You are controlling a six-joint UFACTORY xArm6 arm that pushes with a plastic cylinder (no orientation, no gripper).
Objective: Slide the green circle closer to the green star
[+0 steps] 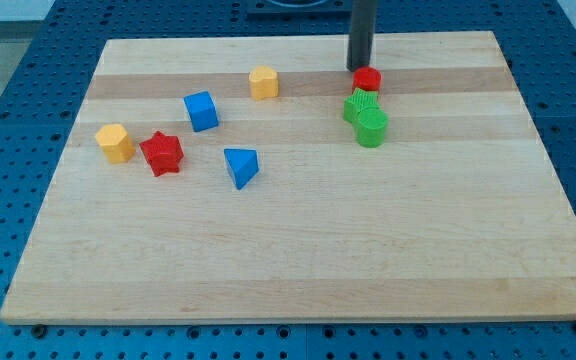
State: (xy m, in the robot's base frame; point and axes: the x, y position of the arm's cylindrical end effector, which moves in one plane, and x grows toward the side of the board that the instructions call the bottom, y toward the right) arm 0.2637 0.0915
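Pale striped wooden board [298,240] on a blue dotted table [8,100] holds two green blocks [366,116] (touching), two yellow [263,83], two blue [201,110], and two red [161,153]; my tip [359,68] is dark grey.

A pale wooden board [298,260] lies on a blue perforated bench [8,90] and carries eight small blocks. Toward the view's right top, a red cylinder [367,79] sits just above a green star [360,105], and a green circle [373,128] touches the star's lower right side. Toward the view's left lie a yellow block [263,82], a blue cube [201,110], a yellow hexagon [115,142], a red star [162,153] just beside the hexagon, and a blue triangle [240,166].
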